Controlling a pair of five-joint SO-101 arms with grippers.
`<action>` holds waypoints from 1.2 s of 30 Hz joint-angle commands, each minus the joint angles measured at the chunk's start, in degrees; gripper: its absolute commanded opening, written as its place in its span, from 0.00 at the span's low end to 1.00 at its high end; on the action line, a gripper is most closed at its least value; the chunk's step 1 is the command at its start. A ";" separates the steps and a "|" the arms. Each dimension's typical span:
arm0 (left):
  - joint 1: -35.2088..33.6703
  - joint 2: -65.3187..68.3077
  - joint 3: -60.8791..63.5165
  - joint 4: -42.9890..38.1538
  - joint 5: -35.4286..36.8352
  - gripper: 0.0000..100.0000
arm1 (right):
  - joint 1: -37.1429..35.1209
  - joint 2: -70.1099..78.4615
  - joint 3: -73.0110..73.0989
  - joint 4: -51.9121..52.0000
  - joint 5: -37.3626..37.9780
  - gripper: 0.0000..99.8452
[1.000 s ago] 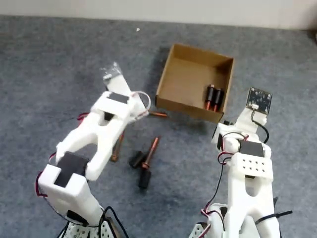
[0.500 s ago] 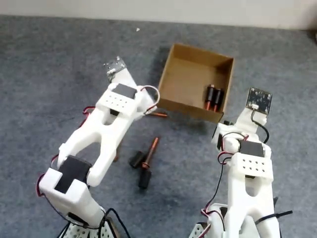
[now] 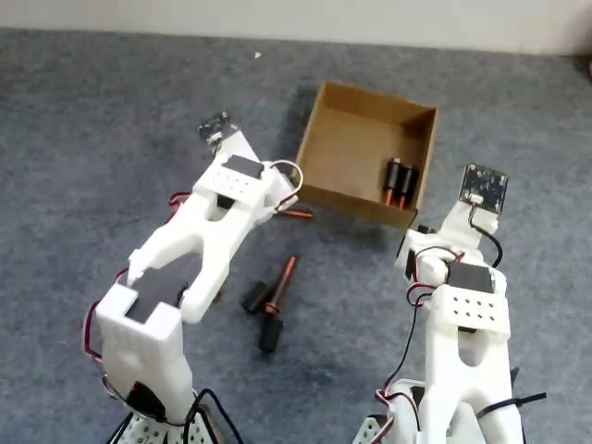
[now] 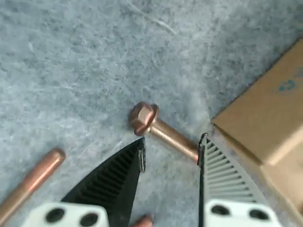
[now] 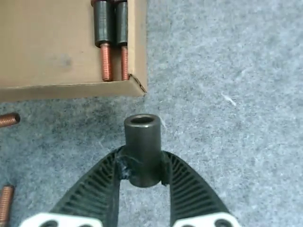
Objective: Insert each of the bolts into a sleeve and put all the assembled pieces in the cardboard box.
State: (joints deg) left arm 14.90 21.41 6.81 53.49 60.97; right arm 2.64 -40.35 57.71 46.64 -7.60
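My left gripper [image 4: 170, 142] is open, its tips on either side of a copper bolt [image 4: 163, 131] that lies on the carpet beside the cardboard box [image 4: 265, 118]. In the high view this bolt [image 3: 298, 214] pokes out from under the left arm [image 3: 227, 199] by the box's front wall [image 3: 347, 199]. My right gripper [image 5: 142, 163] is shut on a black sleeve [image 5: 142, 146], held just off the box's near corner [image 5: 137, 85]. Two assembled pieces [image 3: 399, 182] lie inside the box.
On the carpet between the arms lie another bolt [image 3: 282, 280] and two black sleeves [image 3: 254, 298] [image 3: 269, 335]. One more bolt [image 4: 31, 182] lies partly under the left arm. The right arm [image 3: 467, 305] stands at the box's near right corner.
The left arm has swung forward and towards the box, bringing its wrist over the bolt by the front wall. The right arm has not moved.
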 commanded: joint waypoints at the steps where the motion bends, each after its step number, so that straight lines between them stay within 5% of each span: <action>1: -0.48 1.45 -5.14 -0.88 0.35 0.19 | 0.57 -2.07 -0.84 -1.80 -0.18 0.01; 11: -3.82 7.34 -7.60 -0.88 1.93 0.18 | 0.57 -2.07 -0.84 -1.80 -0.09 0.01; 18: -4.70 7.78 -7.60 -1.05 1.93 0.00 | 0.48 -2.07 -0.66 -1.80 -0.09 0.01; 26: -4.53 7.16 -7.69 -0.35 1.58 0.01 | 0.40 -2.24 -0.57 -1.80 -0.09 0.01; 36: -4.53 -10.51 -5.93 9.41 -4.31 0.00 | -1.98 -13.41 -0.75 6.11 0.09 0.01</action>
State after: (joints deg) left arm 10.95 20.18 0.13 61.67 58.77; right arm 2.64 -46.77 57.71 50.95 -7.60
